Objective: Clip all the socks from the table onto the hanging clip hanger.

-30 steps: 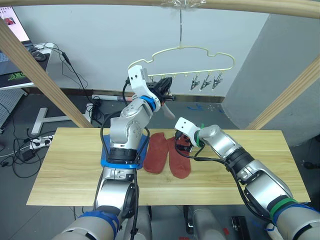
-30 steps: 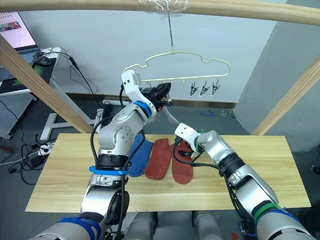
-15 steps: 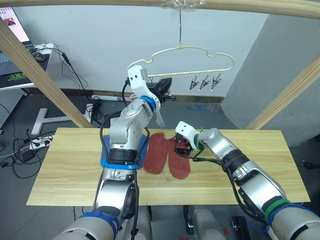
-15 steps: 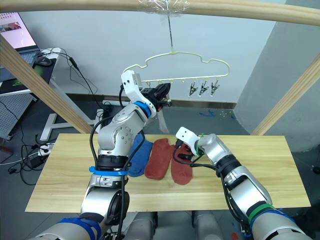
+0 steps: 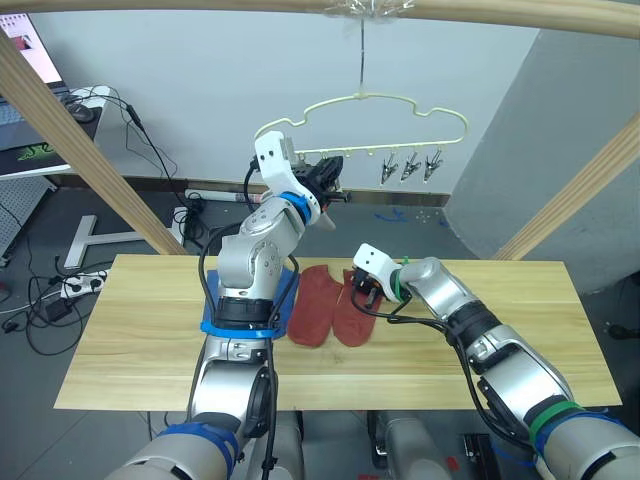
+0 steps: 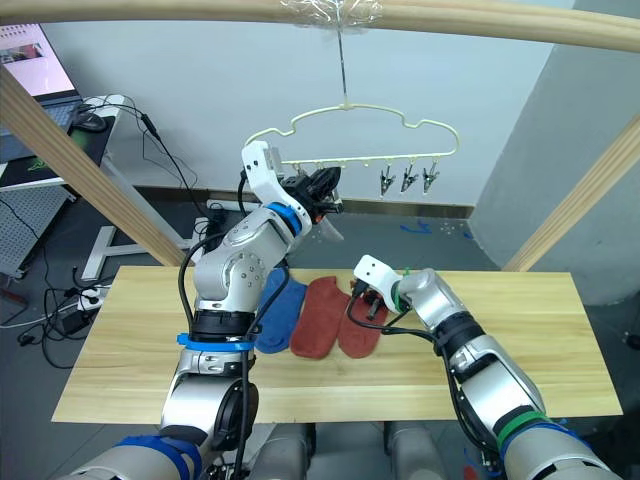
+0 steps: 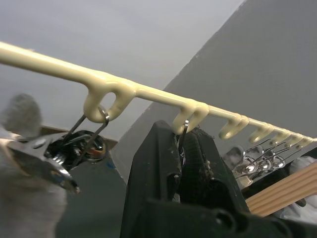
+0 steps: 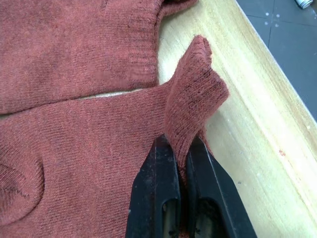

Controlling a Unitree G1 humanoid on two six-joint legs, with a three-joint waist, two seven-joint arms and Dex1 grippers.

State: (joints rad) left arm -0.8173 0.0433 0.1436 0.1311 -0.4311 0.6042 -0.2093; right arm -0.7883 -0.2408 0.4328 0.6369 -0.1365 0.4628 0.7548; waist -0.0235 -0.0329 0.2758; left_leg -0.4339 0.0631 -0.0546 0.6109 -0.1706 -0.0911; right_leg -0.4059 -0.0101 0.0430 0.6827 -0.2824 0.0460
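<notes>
The pale yellow clip hanger hangs by its hook from the top beam. My left gripper is raised to its left end and shut on one metal clip. Beside it another clip holds a light grey sock. Two rust-red socks lie side by side on the table. My right gripper is shut on the raised cuff of the right-hand one. The other rust-red sock lies flat. A blue sock lies partly behind my left arm.
Three free clips hang at the hanger's right end. Slanted wooden beams flank the table on both sides. A desk with a screen and floor cables stand at the back left.
My right gripper has closed on the cuff of the right rust-red sock, which has bunched up and shifted slightly. The left gripper has stayed at the hanger.
</notes>
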